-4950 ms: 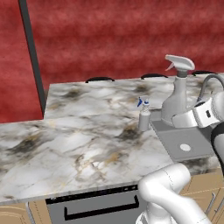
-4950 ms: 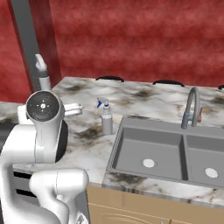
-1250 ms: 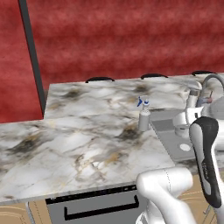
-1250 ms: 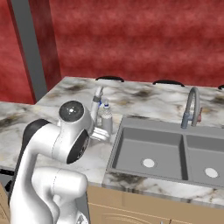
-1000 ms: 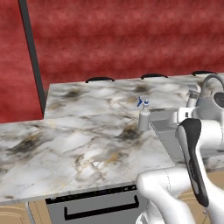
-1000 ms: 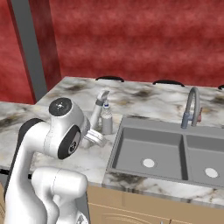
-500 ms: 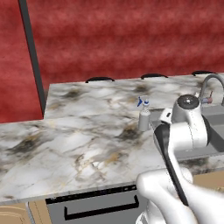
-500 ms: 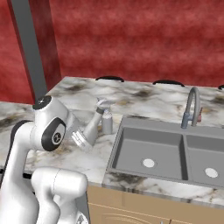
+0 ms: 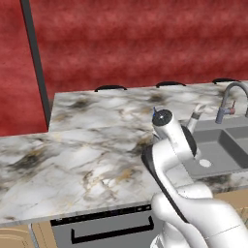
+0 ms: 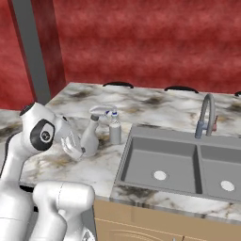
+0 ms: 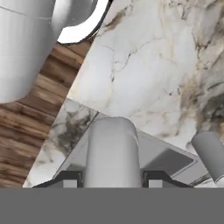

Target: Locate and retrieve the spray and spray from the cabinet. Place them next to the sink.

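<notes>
While the white arm bends low over the marble table (image 10: 150, 109), its tool (image 10: 79, 149) is clamped on the body of the trigger spray bottle (image 10: 92, 134), holding it just left of the grey sink (image 10: 141, 160). In the right base view that bottle leans a little, its pistol head pointing toward the sink, and its base is close to the marble; whether it touches the surface cannot be told. In the hand view the bottle (image 11: 113, 153) appears as a pale-grey cylinder rising between the two dark fingertips (image 11: 154, 178), which press against its sides.

Just beside it, a little farther back and also left of the sink's far-left corner, stands the second spray bottle (image 10: 115, 129), upright on the table, with its slim white blue-tipped nozzle on top. The two bottles are very close to each other, perhaps touching at the top. In the left base view the arm hides most of both bottles; the trigger head (image 9: 195, 115) shows past the arm, next to the sink (image 9: 227, 145).

A curved grey faucet (image 10: 205, 115) stands behind the sink, between its two basins. A red wall (image 10: 150, 42) rises behind the table.
</notes>
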Motion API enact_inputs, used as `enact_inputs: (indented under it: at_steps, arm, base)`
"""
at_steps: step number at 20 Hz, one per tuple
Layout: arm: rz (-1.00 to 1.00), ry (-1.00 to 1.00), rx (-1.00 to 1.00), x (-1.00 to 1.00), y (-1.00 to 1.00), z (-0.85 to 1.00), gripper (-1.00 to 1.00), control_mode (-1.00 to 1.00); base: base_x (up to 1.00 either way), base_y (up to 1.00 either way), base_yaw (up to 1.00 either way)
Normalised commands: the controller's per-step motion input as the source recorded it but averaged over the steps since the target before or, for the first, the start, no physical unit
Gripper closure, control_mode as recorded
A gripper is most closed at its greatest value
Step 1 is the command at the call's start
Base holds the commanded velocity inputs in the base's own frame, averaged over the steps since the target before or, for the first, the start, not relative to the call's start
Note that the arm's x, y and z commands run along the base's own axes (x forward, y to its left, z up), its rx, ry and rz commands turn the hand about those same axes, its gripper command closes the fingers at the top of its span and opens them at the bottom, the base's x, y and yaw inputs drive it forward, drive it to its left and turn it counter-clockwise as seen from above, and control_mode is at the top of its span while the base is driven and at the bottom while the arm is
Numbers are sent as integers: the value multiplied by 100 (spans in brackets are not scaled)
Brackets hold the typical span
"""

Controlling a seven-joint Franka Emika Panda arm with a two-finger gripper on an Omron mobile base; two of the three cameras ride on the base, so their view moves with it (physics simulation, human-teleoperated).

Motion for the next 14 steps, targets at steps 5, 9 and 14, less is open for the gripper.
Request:
enact_inputs:
  at_steps: [5, 9, 14]
  arm:
    - [-36, -1, -4, 9, 30, -21, 100, -100]
    - [-40, 0, -1, 17, 26, -31, 100, -100]
    - [-40, 0, -3, 25, 22, -30, 100, -100]
  base:
    - [0, 0, 0]
    - [0, 0, 0]
    - [0, 0, 0]
